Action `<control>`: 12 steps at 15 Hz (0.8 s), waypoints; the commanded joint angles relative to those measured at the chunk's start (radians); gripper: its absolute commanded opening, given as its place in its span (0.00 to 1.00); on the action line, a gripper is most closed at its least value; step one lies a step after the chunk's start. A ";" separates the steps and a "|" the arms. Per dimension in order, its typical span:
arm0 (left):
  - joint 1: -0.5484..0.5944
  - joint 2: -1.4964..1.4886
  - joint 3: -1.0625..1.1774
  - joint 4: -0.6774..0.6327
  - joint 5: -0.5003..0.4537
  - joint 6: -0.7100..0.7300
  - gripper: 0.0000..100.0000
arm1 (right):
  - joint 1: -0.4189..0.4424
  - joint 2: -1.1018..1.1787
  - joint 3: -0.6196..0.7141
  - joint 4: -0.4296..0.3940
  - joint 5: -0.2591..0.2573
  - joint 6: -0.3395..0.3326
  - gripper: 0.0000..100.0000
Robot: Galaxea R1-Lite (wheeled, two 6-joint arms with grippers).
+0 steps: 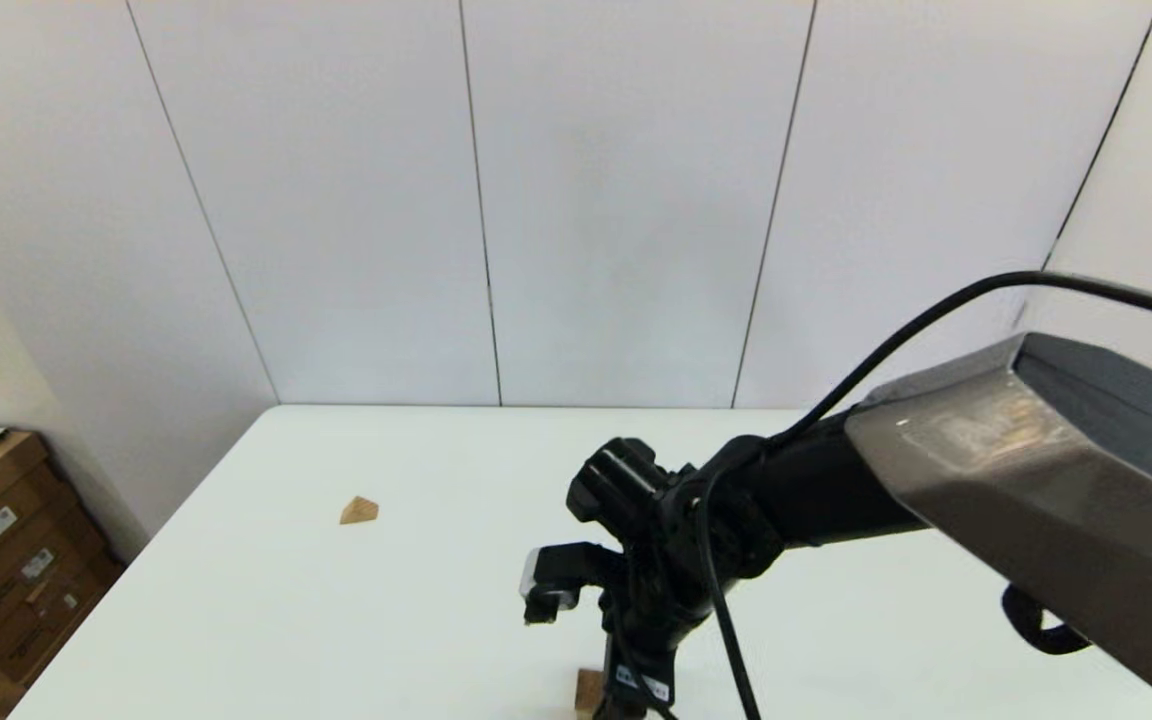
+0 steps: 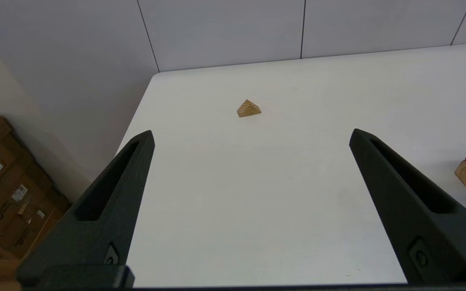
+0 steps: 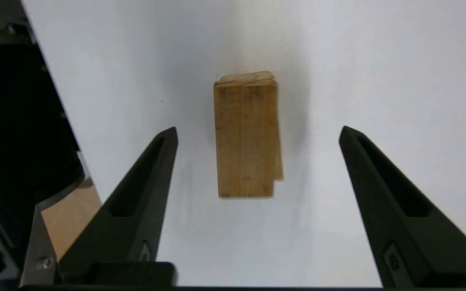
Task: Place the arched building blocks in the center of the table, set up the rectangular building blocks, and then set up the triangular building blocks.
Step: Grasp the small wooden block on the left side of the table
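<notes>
The rectangular building block (image 3: 246, 135) lies flat on a second wooden block, directly under the right end effector (image 3: 257, 133), whose fingers are spread wide on either side without touching, holding nothing, at 6 o'clock on the white counter (image 1: 336, 620). The triangular building block (image 1: 359, 511) rests at 10 o'clock. The left end effector (image 2: 251, 135) hovers wide open and empty.
</notes>
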 commanded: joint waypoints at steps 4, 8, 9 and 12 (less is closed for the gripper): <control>0.000 0.001 0.001 0.000 -0.001 -0.001 1.00 | -0.216 -0.738 0.034 0.055 -0.032 0.252 1.00; 0.000 0.001 0.001 0.000 0.001 -0.004 1.00 | -0.296 -1.153 0.090 0.245 -0.227 0.404 1.00; 0.000 0.001 0.001 0.000 0.001 -0.004 1.00 | -0.299 -1.238 0.115 0.267 -0.268 0.435 1.00; 0.000 0.001 0.001 0.000 0.001 -0.004 1.00 | -0.531 -1.524 0.247 0.305 -0.291 0.443 1.00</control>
